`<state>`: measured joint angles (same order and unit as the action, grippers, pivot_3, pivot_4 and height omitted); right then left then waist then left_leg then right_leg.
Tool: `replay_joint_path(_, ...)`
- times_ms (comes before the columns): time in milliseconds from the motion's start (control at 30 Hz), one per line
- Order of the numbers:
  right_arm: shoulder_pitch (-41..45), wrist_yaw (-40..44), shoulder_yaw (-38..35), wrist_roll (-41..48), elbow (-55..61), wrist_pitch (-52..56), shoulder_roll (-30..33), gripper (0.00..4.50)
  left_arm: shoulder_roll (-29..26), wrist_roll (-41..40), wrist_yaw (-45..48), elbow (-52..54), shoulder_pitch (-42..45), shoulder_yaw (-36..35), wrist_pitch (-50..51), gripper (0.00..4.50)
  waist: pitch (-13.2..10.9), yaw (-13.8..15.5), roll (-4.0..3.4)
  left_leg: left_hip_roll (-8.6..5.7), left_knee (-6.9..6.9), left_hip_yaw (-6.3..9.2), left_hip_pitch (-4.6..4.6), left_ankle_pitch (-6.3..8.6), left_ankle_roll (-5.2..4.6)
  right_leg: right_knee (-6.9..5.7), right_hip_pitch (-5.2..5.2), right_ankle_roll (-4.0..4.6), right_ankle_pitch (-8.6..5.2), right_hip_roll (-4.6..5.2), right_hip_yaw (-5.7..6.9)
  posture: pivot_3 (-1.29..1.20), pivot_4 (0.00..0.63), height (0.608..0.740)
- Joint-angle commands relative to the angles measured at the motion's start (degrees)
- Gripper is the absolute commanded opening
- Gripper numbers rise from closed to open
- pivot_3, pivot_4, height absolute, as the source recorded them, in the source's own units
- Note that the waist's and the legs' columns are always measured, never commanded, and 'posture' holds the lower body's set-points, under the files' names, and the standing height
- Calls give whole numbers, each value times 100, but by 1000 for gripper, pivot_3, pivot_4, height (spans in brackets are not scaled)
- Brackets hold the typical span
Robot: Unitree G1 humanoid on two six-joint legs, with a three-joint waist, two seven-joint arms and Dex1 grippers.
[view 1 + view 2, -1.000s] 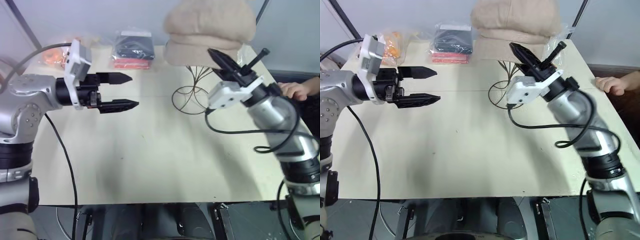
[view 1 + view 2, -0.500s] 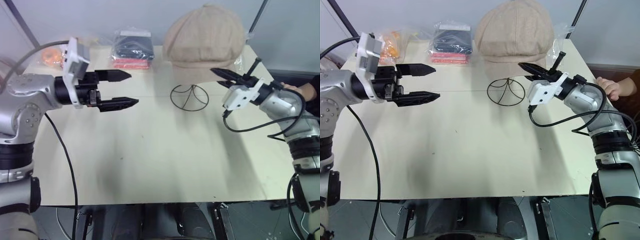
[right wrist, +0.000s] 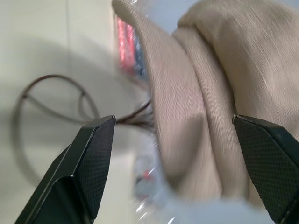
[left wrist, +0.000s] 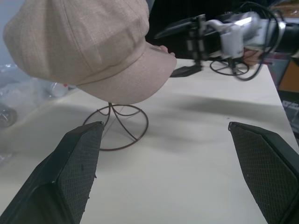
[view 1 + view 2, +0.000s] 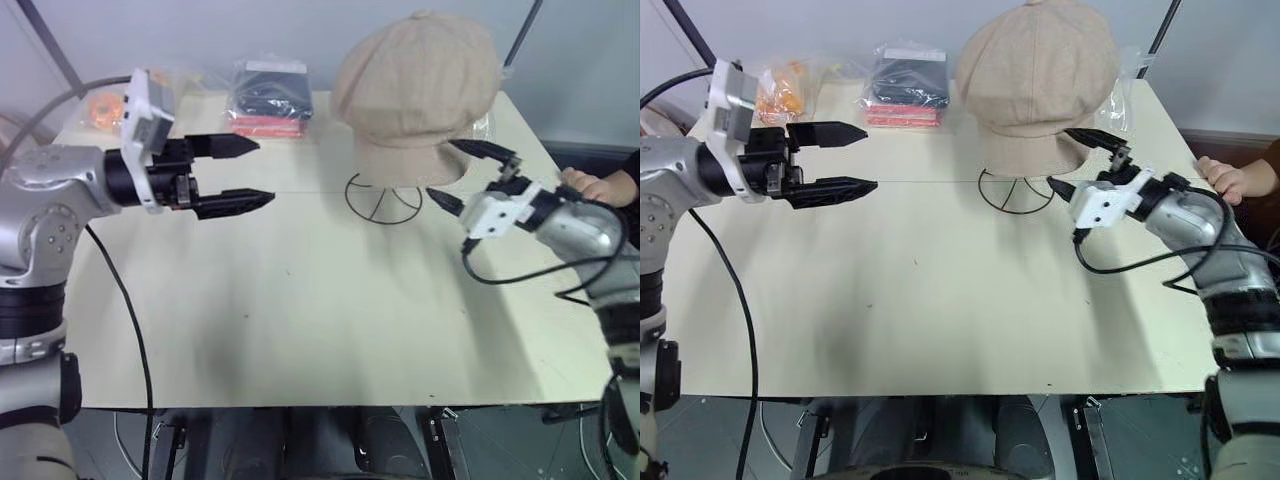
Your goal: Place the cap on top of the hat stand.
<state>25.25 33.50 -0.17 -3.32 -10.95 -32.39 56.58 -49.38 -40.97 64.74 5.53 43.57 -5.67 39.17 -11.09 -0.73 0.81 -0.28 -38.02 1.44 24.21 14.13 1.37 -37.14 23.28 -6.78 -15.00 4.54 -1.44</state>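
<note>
The beige cap [image 5: 415,85] sits over the top of the dark wire hat stand [image 5: 385,200], hiding its cage; the stem and ring base show beneath the brim. My right gripper [image 5: 445,170] is open just right of the stand, its fingers apart from the cap and beside the brim's edge. In the right wrist view the cap [image 3: 210,84] and the stand's wires [image 3: 46,100] lie ahead of the spread fingers. My left gripper [image 5: 265,170] hovers open and empty over the table, well left of the stand. The left wrist view shows the cap [image 4: 88,46] on the stand [image 4: 117,128].
A black and red packet [image 5: 267,95] and an orange bag [image 5: 105,108] lie at the back left of the cream table [image 5: 300,320]. A clear plastic bag [image 5: 1125,85] lies behind the cap. A person's hand [image 5: 590,183] rests at the table's right edge.
My right gripper opened and let go of the cap, then drew back to the right and down. The cap came down from tilted and high onto the stand. The left arm stayed still.
</note>
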Motion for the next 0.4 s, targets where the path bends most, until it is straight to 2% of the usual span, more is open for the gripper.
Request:
replay_joint_path(33, -435, 899, -782, 1542, 1114, 1366, 491, 4072, -29, 119, 148, -142, 224, -50, -183, 4500, 0, -9, 0, 0, 0, 0, -3, 0, 0, 0, -3, 0, 0, 0, 0, 0, 150, 740)
replay_joint_path(200, -773, 2028, -1796, 4000, 1659, 4271, 1013, 4072, 37, 316, 366, -516, 412, 38, -346, 4500, 0, -23, 0, 6, 0, 0, -18, 1, -1, 0, -17, 1, 0, -2, 0, 0, 150, 740)
replay_joint_path(300, -507, 2166, -2109, 4764, 1505, 5444, 1084, 4072, 101, 414, 424, -681, 516, 57, -434, 4500, 0, -5, 0, 6, 0, -1, -20, 1, -2, 2, -21, 2, -1, -2, 1, 0, 150, 740)
replay_joint_path(400, -339, 2239, -2233, 5015, 1497, 6067, 1055, 4072, 171, 469, 414, -799, 633, 40, -434, 4500, 0, -3, 0, 6, 0, 0, -20, 1, -2, 4, -20, 2, -1, -1, 1, 0, 150, 740)
